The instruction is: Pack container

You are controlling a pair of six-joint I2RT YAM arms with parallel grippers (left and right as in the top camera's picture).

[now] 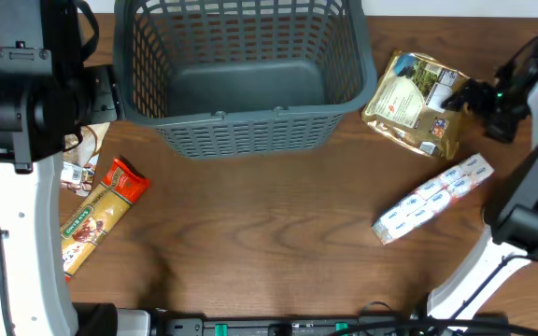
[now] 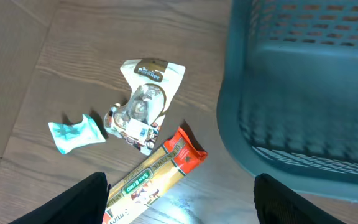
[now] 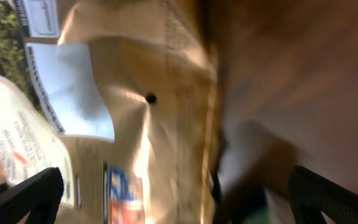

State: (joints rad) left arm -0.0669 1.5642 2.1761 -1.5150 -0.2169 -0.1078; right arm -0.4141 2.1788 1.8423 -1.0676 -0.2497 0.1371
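The grey-blue slotted container [image 1: 241, 126] stands at the back middle and nothing shows inside it; its wall fills the right of the left wrist view [image 2: 291, 93]. My right gripper [image 1: 462, 96] is open over the right edge of a gold snack bag [image 1: 409, 98]. In the right wrist view the bag [image 3: 135, 112] lies between the spread fingers [image 3: 179, 199], blurred. My left gripper [image 2: 179, 208] is open and empty, above a long spaghetti packet with a red end [image 2: 157, 174], which also shows overhead [image 1: 101, 215].
A white and blue packet [image 1: 432, 198] lies at the right front. Left of the container lie a small white pouch [image 2: 143, 99] and a crumpled teal wrapper [image 2: 73, 134]. The left arm [image 1: 21, 93] hides the back left corner.
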